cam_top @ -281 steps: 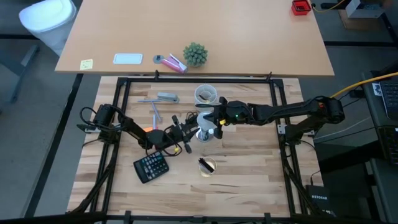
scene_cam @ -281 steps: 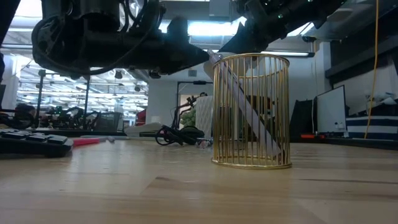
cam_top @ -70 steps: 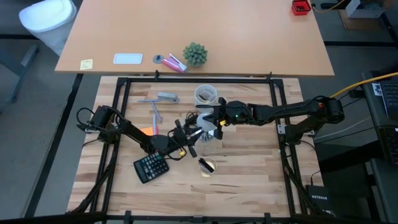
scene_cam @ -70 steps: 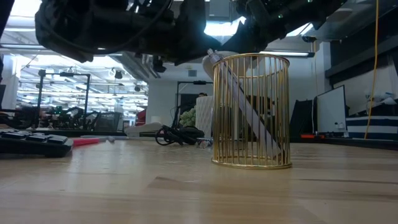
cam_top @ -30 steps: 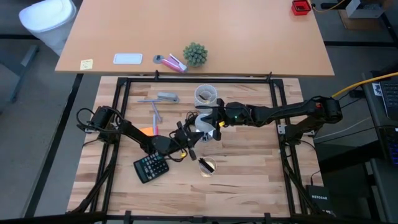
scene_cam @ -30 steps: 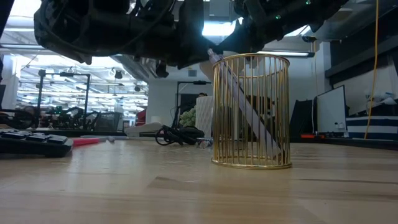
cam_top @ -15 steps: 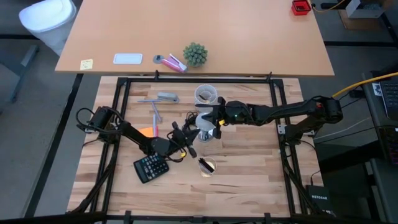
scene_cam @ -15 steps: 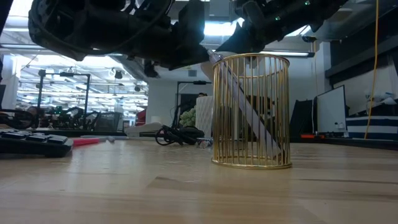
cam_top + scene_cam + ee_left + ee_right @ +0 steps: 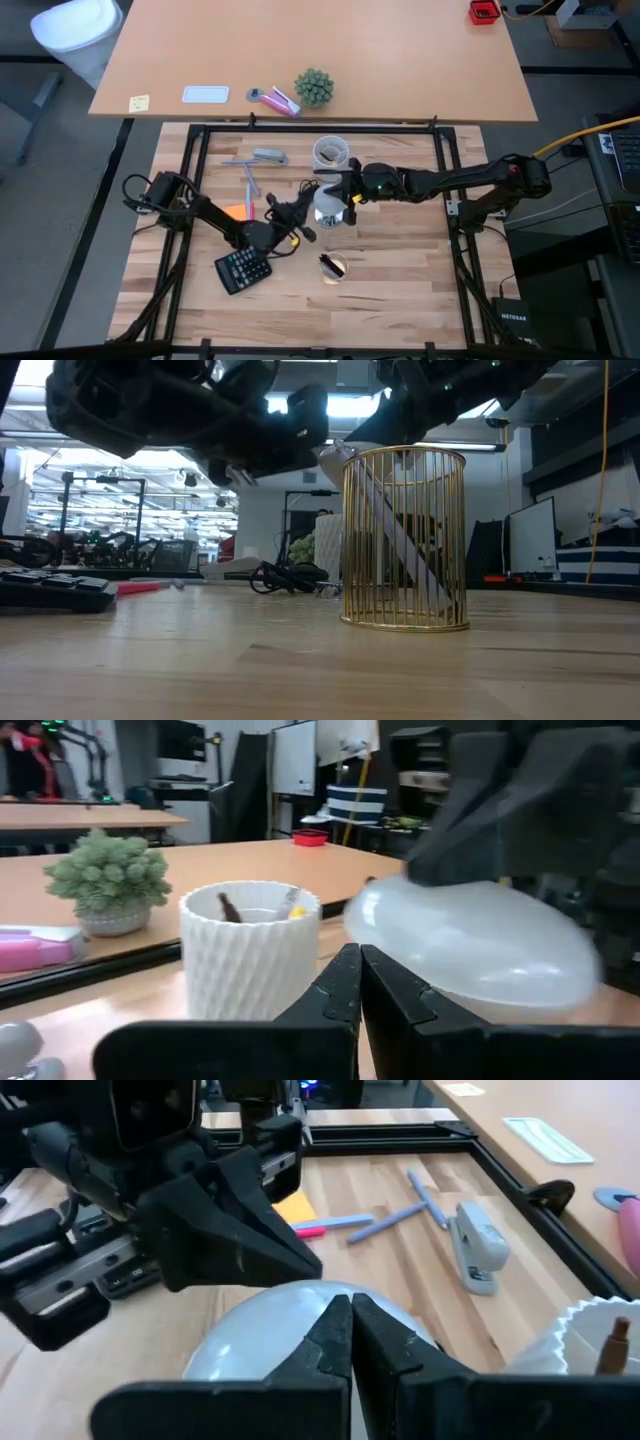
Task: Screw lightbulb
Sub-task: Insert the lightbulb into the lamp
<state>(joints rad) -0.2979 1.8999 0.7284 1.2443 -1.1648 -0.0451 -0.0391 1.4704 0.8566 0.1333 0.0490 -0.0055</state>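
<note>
Nearest the front edge of the desk, bare wood lies open on both sides of a gold wire basket; a black calculator sits to its left. Behind them, mid-desk, the lightbulb stands between the two arms. The left claw, fingers together, is just beside the bulb's left side; the right claw, also closed, rests at its far side. Beyond are a white ribbed cup, a stapler and pens, near the black frame rail. A small plant stands on the farther tan desk. "NETGEAR" is readable on a black box at the lower right of the high view.
</note>
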